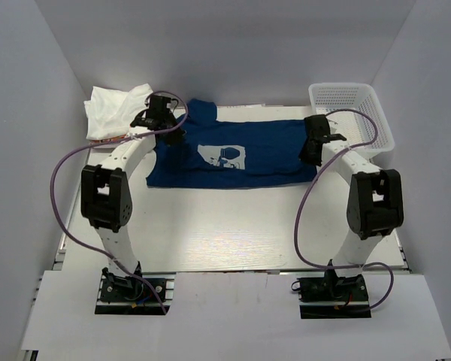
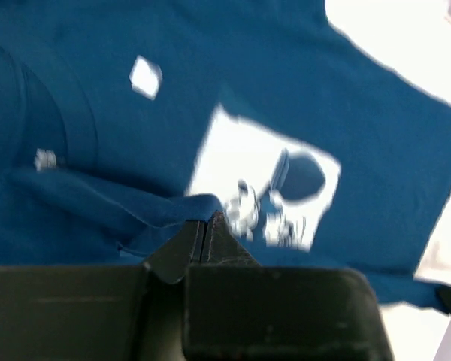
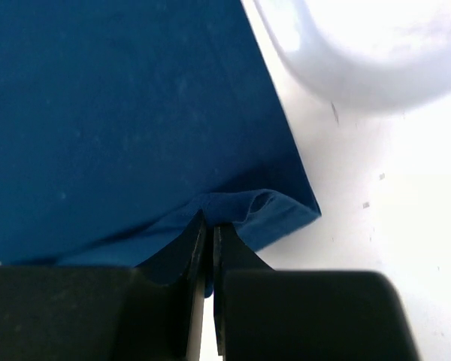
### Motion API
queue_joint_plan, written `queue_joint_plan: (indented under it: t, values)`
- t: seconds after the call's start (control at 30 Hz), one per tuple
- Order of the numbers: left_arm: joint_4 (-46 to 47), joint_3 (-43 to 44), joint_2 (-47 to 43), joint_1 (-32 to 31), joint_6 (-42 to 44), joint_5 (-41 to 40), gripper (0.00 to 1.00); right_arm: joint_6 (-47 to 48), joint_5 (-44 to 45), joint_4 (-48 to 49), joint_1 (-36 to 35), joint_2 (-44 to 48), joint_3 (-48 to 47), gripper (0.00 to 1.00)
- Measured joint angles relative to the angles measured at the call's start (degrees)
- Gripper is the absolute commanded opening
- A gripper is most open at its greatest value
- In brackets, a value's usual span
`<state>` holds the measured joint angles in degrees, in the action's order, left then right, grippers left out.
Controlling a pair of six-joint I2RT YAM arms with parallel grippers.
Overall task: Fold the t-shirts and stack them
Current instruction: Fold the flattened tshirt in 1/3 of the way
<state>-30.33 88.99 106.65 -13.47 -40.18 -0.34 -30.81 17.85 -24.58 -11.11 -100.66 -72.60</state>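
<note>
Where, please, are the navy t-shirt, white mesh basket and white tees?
navy t-shirt [image 1: 274, 147], top view, plain fabric beside print
white mesh basket [image 1: 344, 95], top view, back wall
white tees [image 1: 113, 111], top view, pile's middle

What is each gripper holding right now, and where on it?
Both hold the navy tee: left gripper pinches a fold at its collar end, right gripper the edge near a hem corner.

Basket [image 1: 349, 96], tabletop [image 1: 225, 233] and walls [image 1: 30, 113] around me
The white plastic mesh basket sits upright at the far right corner of the white tabletop and shows only as a pale blur in my right wrist view; plain pale walls stand on both sides and behind
</note>
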Motion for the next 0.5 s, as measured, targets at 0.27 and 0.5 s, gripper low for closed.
queue_joint_plan:
  t: [0.27, 0.5]
  values:
    - [-1.73, 14.01, 13.79, 3.48, 1.51, -0.13, 0.31, 1.55, 1.11, -2.82, 0.94, -8.22, -9.66, 0.47]
    - [-2.89, 16.68, 17.97, 4.98, 2.93, 2.43, 1.00, 4.70, 0.83, -3.10, 0.74, -9.01, -11.28, 0.67]
